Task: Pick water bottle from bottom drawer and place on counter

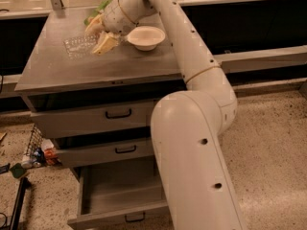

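The water bottle [78,46], clear and ribbed, is on its side at the left part of the grey counter [120,67]. My gripper [99,34] is at the bottle's right end, its two yellowish fingers [106,42] opening. I cannot tell whether the bottle rests on the counter or hangs just above it. The bottom drawer [115,198] is pulled open below and looks empty; its black loop handle [135,218] shows at the front.
A white bowl [145,37] stands on the counter just right of the gripper. A green snack bag [99,8] lies behind the gripper. My arm's large elbow [192,152] fills the foreground in front of the drawers. A wire rack with cans [36,152] sits on the floor at the left.
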Controlling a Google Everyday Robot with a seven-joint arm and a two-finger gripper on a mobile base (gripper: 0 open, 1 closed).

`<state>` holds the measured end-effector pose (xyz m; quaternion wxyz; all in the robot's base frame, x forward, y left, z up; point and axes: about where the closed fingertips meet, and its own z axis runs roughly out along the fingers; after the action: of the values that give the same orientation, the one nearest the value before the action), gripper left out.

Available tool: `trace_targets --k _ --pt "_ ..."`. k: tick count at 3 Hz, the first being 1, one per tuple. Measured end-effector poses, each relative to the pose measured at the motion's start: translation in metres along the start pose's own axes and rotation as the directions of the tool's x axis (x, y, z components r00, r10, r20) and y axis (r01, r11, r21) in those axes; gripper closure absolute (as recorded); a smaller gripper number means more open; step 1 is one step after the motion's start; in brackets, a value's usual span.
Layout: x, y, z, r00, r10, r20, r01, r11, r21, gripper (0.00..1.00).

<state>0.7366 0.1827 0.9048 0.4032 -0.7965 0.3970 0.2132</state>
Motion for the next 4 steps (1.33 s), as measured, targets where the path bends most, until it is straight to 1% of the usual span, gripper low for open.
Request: trace_targets --k 1,2,3,4 --pt "0.005 -0.012 -0.002 0.999 0.038 0.037 -0.039 0.9988 0.029 0.02" --pt "0.008 -0.013 0.003 0.997 0.056 0.047 -0.057 0.9981 0.022 0.00" --pt "0.011 -0.018 -0.023 0.994 0.074 0.075 -0.080 0.9934 0.081 0.00" --pt "0.019 -0.018 -0.101 0.991 0.125 0.038 -0.130 0.9709 0.201 0.00"
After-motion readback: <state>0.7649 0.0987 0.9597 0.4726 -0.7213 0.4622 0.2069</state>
